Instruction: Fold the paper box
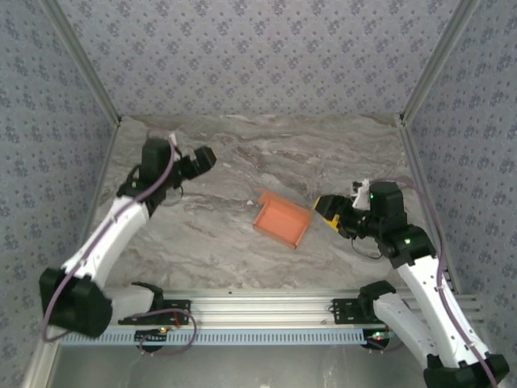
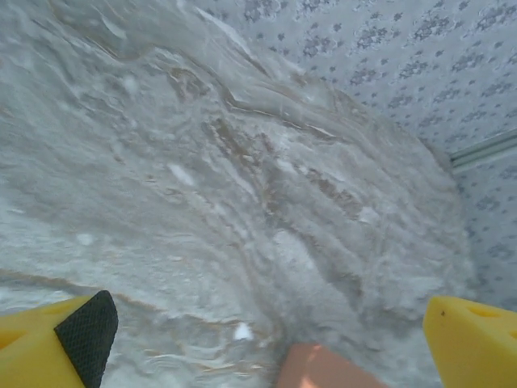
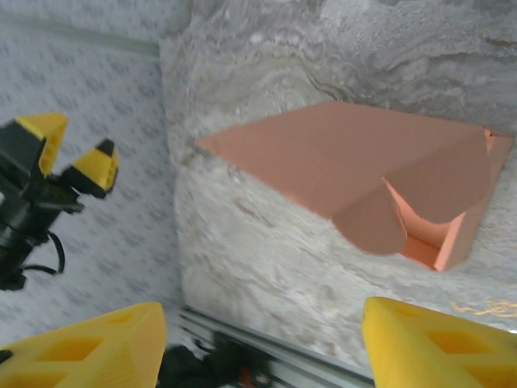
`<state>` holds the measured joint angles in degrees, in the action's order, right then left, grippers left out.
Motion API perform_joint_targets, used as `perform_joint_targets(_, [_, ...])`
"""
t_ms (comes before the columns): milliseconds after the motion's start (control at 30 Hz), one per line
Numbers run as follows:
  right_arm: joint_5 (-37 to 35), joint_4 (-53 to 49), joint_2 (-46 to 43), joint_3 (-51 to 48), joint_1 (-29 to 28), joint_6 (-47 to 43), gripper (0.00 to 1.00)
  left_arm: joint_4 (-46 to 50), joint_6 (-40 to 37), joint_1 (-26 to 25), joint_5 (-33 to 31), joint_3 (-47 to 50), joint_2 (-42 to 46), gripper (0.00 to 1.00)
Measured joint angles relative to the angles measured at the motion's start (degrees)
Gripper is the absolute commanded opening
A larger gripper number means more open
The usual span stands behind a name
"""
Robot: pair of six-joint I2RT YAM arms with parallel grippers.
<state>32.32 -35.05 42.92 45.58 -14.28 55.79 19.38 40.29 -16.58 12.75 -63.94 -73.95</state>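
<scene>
The paper box [image 1: 283, 218] is an orange-salmon card box lying flat on the marble table [image 1: 242, 162], right of centre. In the right wrist view the paper box [image 3: 347, 153] shows an open end with two rounded flaps hanging loose. My right gripper [image 1: 325, 205] hovers just off the box's right end; its jaws [image 3: 262, 339] stand open with nothing between them. My left gripper [image 1: 205, 156] is up at the far left, well away from the box, open and empty [image 2: 271, 327]. One corner of the box [image 2: 323, 368] peeks in at the bottom of the left wrist view.
An aluminium rail [image 1: 266, 303] runs along the near edge between the arm bases. Patterned walls and metal frame posts [image 1: 428, 73] close in the table on three sides. The left gripper [image 3: 73, 158] appears in the right wrist view against the wall.
</scene>
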Motion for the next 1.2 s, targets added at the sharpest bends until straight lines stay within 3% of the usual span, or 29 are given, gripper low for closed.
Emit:
perform_joint_targets(67, [2.21,1.53,3.08,-0.15,2.64,4.48,0.77,4.11,2.27,0.33,7.26,-7.82,-7.82,0.99])
perform_joint_targets(167, [3.52,3.76,7.63,-0.61,4.48,9.79,0.81,7.19,7.19,-0.46,16.31,-11.78,-15.32,0.99])
perform_joint_targets(433, [4.92,10.69,15.28,-5.44,6.93,18.84,0.83,8.70,16.52,-5.38,28.48,-13.33,-25.07,0.99])
perform_joint_targets(600, [4.57,14.69,16.06,-10.80,6.10,23.78,0.77,6.71,19.65,-8.33,31.52,-13.40,-26.99,0.98])
perform_joint_targets(700, [4.24,17.29,16.13,-12.39,5.33,26.14,0.75,4.92,21.42,-9.11,32.87,-13.40,-28.74,0.91])
perform_joint_targets(1200, [2.80,24.81,21.31,-12.70,1.70,29.99,0.66,2.16,23.96,-12.26,35.01,-15.04,-33.64,0.86])
